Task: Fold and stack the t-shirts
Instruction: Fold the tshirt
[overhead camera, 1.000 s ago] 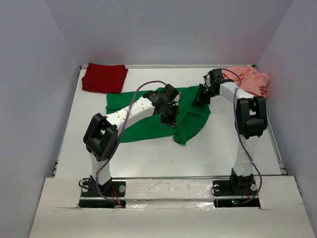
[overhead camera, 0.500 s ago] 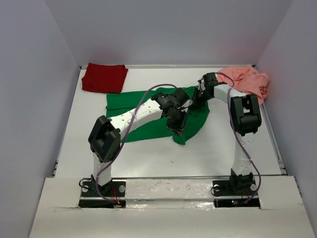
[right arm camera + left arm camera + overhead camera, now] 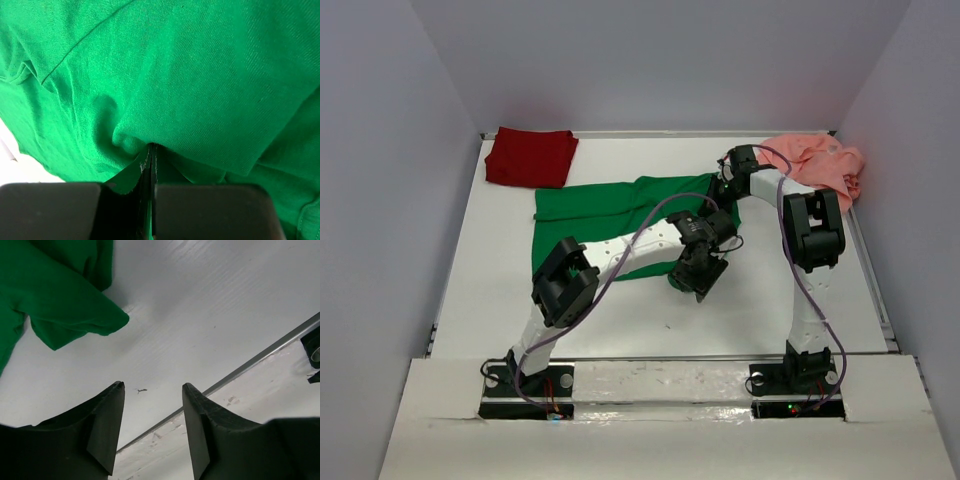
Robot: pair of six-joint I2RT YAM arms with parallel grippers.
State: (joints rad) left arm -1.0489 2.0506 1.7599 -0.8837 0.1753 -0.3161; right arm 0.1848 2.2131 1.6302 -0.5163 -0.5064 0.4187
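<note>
in the top view, the bright green cloth t-shirt [image 3: 610,215] lay spread flat from the middle of the white table [image 3: 770,300] out toward 9 o'clock. the dark red cloth t-shirt [image 3: 530,157] sat folded in the 10 o'clock corner, and the salmon pink cloth t-shirt [image 3: 820,165] lay crumpled in the 2 o'clock corner. the left gripper [image 3: 698,275] hung just off the green shirt's edge at about 5 o'clock from it, while the right gripper [image 3: 722,190] sat at that shirt's 2 o'clock corner. in the left wrist view, the left gripper [image 3: 152,390] had its two dark fingers spread apart with nothing between them, over bare table [image 3: 200,315]; a green sleeve end [image 3: 55,295] lay at 10 o'clock, clear of the fingers, and a thin metal strip [image 3: 250,362] ran across at 4 o'clock. in the right wrist view, the right gripper [image 3: 150,155] was pressed together at 6 o'clock, pinching a small puckered fold of the green shirt [image 3: 190,75], which filled nearly the whole frame.
</note>
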